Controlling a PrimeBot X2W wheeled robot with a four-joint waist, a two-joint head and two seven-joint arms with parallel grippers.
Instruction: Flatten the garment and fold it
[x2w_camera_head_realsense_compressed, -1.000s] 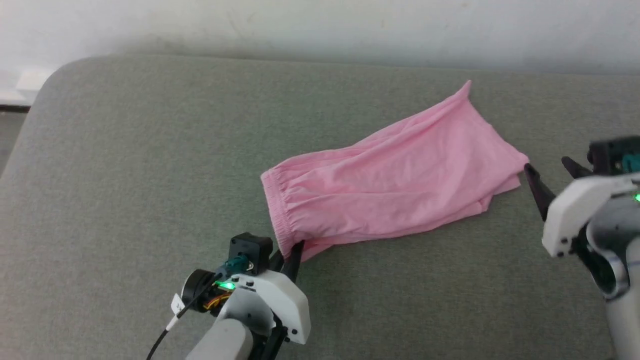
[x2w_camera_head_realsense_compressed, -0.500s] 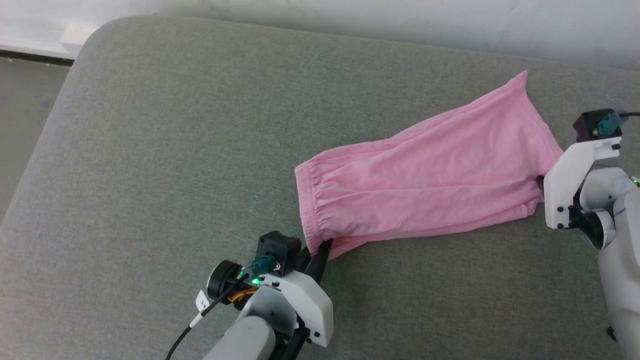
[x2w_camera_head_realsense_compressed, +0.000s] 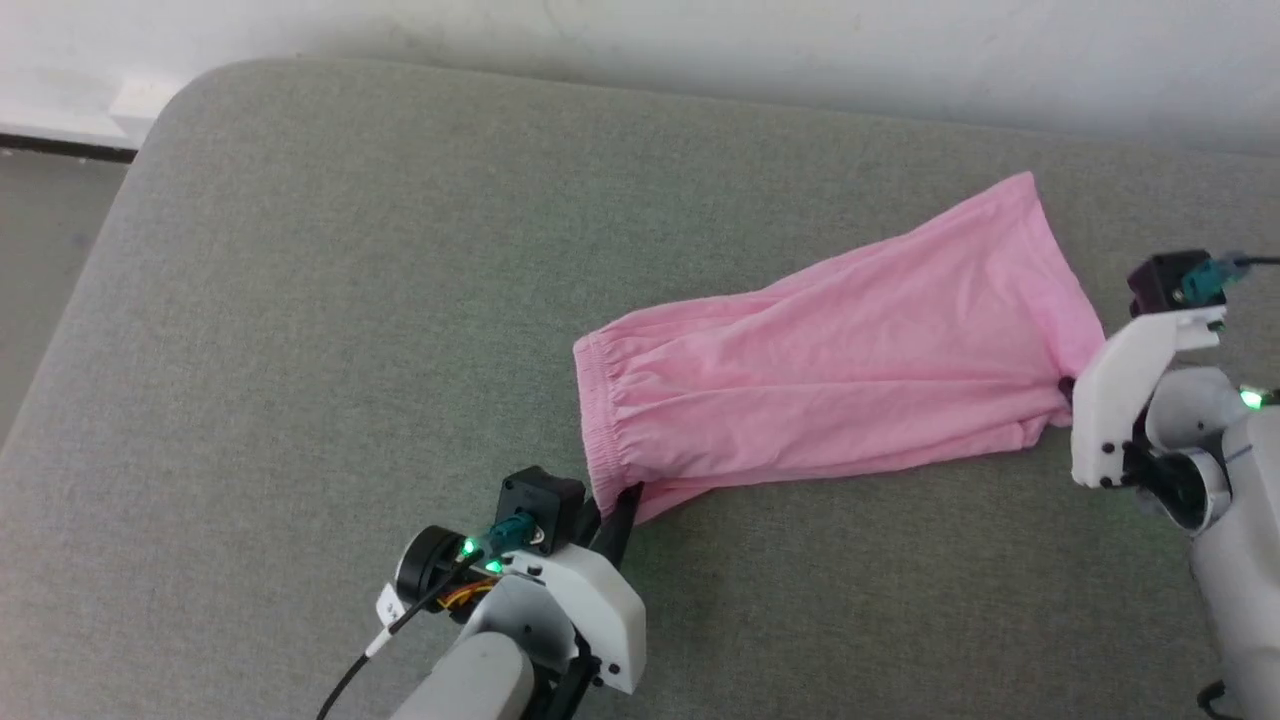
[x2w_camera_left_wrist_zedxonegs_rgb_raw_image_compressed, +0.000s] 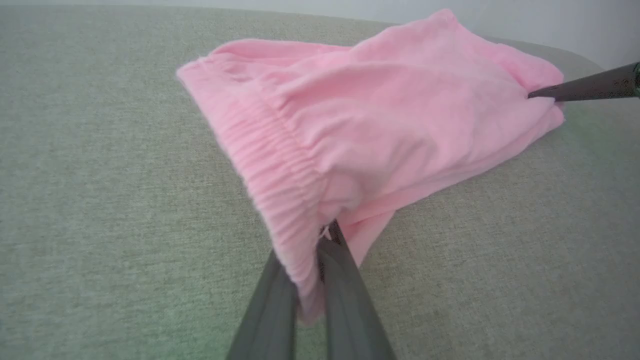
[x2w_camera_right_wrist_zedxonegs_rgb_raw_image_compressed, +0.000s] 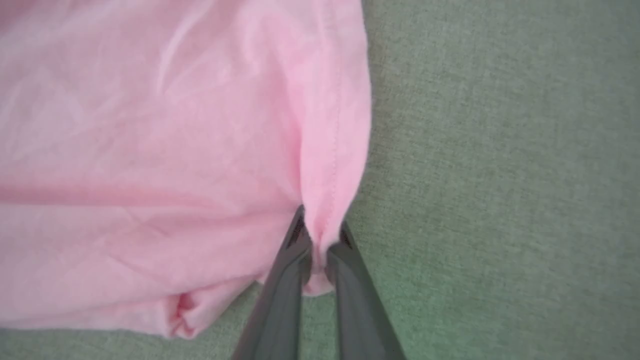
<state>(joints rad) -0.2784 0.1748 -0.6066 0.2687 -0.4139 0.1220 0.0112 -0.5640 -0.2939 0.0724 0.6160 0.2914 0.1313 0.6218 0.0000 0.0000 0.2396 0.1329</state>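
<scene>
Lying slantwise across the grey-green upholstered cushion, the light pink, thin cloth garment is stretched between two grips. The left fingers are pinched shut on the near corner of its gathered elastic waistband. The right fingers are closed on a tuck of stitched hem at the opposite end. The cloth looks light, limp and quick to wrinkle, so corners and seams seem the surest holds. A tiny white scrap beside the left grip may be a label; no writing is legible.
</scene>
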